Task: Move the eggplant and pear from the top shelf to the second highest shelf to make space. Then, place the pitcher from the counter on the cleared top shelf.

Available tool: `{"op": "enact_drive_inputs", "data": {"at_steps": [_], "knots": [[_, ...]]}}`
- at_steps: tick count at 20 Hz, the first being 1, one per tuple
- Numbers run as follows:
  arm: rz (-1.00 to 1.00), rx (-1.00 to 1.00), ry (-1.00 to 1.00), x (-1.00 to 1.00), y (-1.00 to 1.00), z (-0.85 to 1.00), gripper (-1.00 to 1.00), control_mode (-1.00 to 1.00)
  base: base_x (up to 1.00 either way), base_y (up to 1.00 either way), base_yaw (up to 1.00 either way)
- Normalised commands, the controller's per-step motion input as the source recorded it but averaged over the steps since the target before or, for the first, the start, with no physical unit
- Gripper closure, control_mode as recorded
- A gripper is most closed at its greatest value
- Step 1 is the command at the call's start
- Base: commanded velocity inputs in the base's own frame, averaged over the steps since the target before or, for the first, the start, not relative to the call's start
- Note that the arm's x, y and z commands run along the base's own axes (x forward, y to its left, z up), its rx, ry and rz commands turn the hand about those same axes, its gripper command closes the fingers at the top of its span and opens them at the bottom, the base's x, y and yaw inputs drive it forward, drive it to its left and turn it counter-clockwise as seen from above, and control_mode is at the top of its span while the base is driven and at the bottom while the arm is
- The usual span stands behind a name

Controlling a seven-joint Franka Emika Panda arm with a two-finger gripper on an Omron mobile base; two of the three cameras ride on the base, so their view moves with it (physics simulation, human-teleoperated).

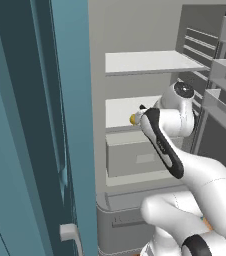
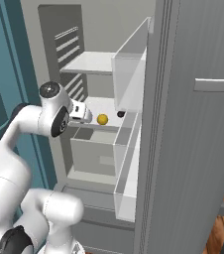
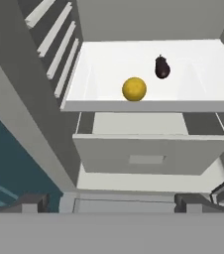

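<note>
In your left base view, the white arm [image 1: 185,165] rises from the lower right and reaches into the open fridge. A sliver of the yellow pear [image 1: 133,119] peeks out beside the wrist, on the second highest shelf [image 1: 122,111], which has a grey drawer [image 1: 130,155] directly under it. Above it you see the top shelf [image 1: 150,62].

In your right base view, the gripper [image 2: 86,115] points at that lower board from its front edge. The pear [image 2: 102,119] sits just ahead of it, and the dark eggplant [image 2: 120,114] lies a little farther in, partly behind the clear door bin [image 2: 131,69].

In your hand view, the pear [image 3: 134,89] rests near the front edge of the second highest shelf [image 3: 203,84], and the eggplant [image 3: 162,68] lies behind and to its right, apart from it. The fingertips [image 3: 32,202] stand spread wide, holding nothing.
</note>
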Motion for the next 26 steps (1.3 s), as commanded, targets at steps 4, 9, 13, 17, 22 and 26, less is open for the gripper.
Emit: {"op": "enact_drive_inputs", "data": {"at_steps": [4, 9, 13, 17, 22, 26], "knots": [[-0.02, 0.00, 0.00, 0.03, 0.06, 0.00, -1.00, 1.00, 0.00, 0.00, 0.00], [0.00, 0.00, 0.00, 0.00, 0.00, 0.00, -1.00, 1.00, -0.28, -0.11, -0.01], [0.00, 0.00, 0.00, 0.00, 0.00, 0.00, -1.00, 1.00, -0.29, -0.64, 0.00], [0.00, 0.00, 0.00, 0.00, 0.00, 0.00, -1.00, 1.00, -0.31, -0.55, 0.00], [0.00, 0.00, 0.00, 0.00, 0.00, 0.00, -1.00, 1.00, -0.77, -0.06, 0.09], [0.00, 0.00, 0.00, 0.00, 0.00, 0.00, -1.00, 1.00, -1.00, 0.02, 0.15]]}}
